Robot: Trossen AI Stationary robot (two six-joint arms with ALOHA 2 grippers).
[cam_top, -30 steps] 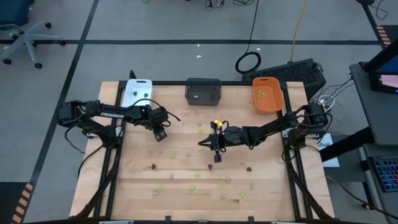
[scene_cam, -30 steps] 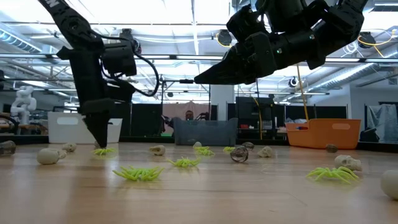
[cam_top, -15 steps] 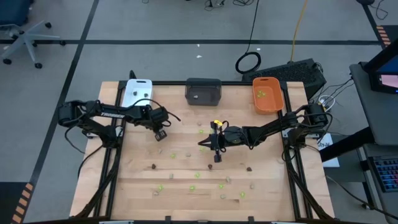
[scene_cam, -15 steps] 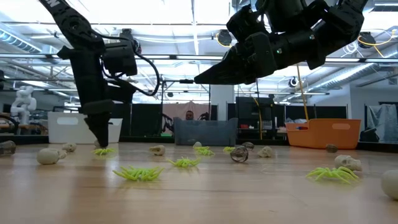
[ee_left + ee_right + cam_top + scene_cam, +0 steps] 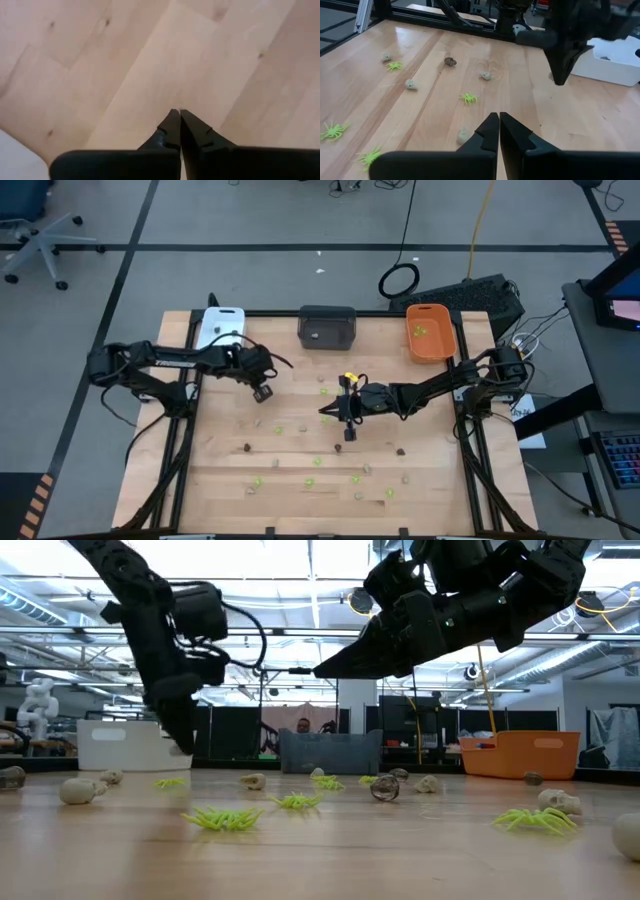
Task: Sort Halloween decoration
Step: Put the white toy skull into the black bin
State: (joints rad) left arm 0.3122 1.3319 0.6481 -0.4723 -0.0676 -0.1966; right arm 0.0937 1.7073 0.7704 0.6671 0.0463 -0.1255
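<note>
Small Halloween decoration pieces lie scattered on the wooden table: lime green ones (image 5: 222,818), pale beige ones (image 5: 78,790) and dark ones (image 5: 245,447). My left gripper (image 5: 175,111) hangs shut a little above the table's left part, pointing steeply down, above bare wood. The left wrist view shows nothing between its fingers. My right gripper (image 5: 495,115) hovers shut over the table's middle (image 5: 325,412), pointing toward the left side and nearly level, with nothing held.
Three trays stand along the far edge: white (image 5: 220,328) at the left, dark grey (image 5: 327,327) in the middle, orange (image 5: 430,332) at the right. Most pieces lie in the near half of the table. Bare wood lies under my left gripper.
My left gripper has risen off the table and tipped a little. The green pieces lie where they were. My right arm has kept still.
</note>
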